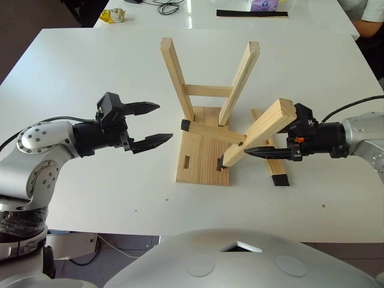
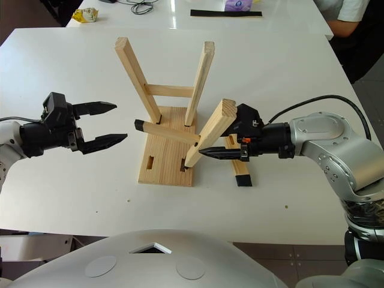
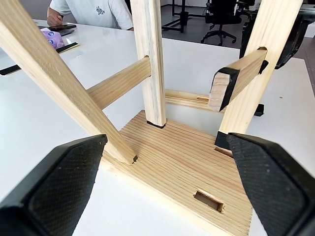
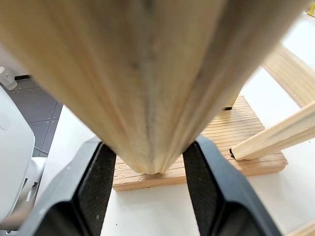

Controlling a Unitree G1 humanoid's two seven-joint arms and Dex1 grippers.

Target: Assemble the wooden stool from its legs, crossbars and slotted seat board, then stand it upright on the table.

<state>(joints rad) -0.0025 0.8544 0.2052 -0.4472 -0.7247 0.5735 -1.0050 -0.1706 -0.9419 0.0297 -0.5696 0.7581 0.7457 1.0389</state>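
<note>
A: While the right tool point(image 1: 249, 151) clamps the tilted leg point(image 1: 264, 127), where's its foot?
B: At a slot of the seat board point(image 1: 201, 165), flat on the surface point(image 1: 84, 66). The left tool point(image 1: 164, 122) gapes wide near it.

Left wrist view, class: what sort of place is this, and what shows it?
Probably an office or lab workroom: black office chairs stand behind the white table, cables lie on the far table, and a half-built wooden stool is on the near one.
</note>
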